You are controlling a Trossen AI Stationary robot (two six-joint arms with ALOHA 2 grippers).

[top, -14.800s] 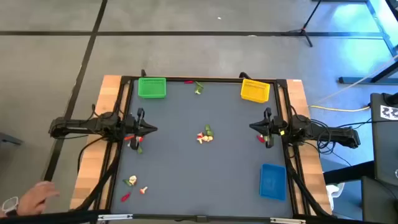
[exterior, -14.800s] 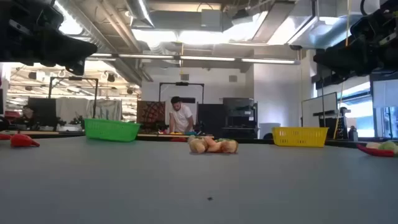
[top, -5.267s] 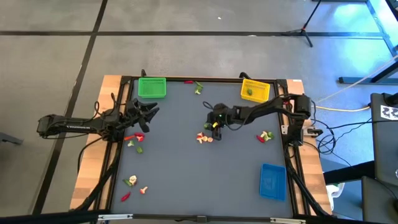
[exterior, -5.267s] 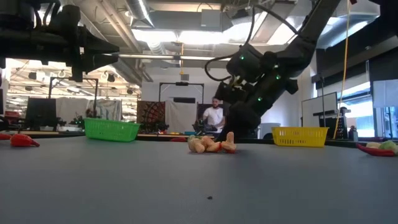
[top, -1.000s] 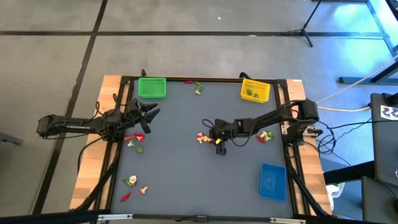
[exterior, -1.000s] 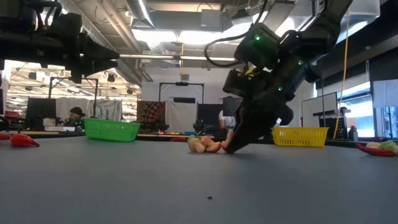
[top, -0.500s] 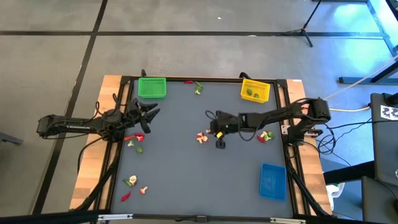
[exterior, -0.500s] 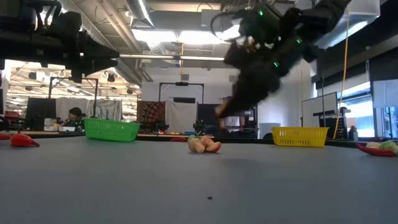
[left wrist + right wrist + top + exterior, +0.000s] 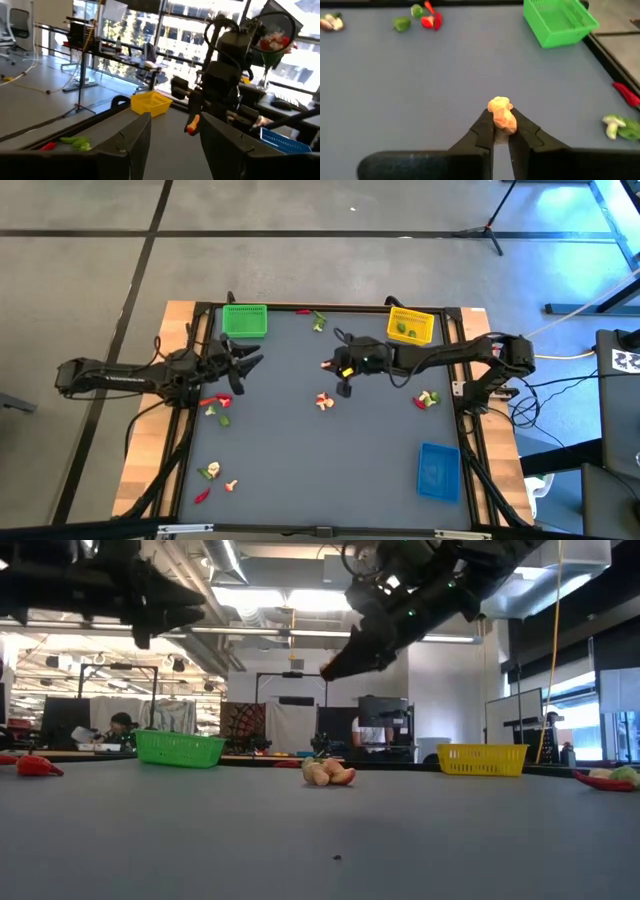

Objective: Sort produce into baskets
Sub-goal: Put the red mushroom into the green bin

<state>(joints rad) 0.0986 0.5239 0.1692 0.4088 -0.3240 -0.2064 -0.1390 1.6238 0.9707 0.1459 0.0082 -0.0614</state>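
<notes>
Right gripper (image 9: 501, 131) fingers pinching an orange-beige piece (image 9: 501, 114) (above mid-table), left gripper (image 9: 247, 366) fingers apart, empty

No legible text, label, brand, number or sign appears in any view. The dark case (image 9: 623, 360) at the right edge of the high view carries a white patch printed with a black block pattern (a coded marker, not lettering), and nothing on it can be read as words.
</notes>
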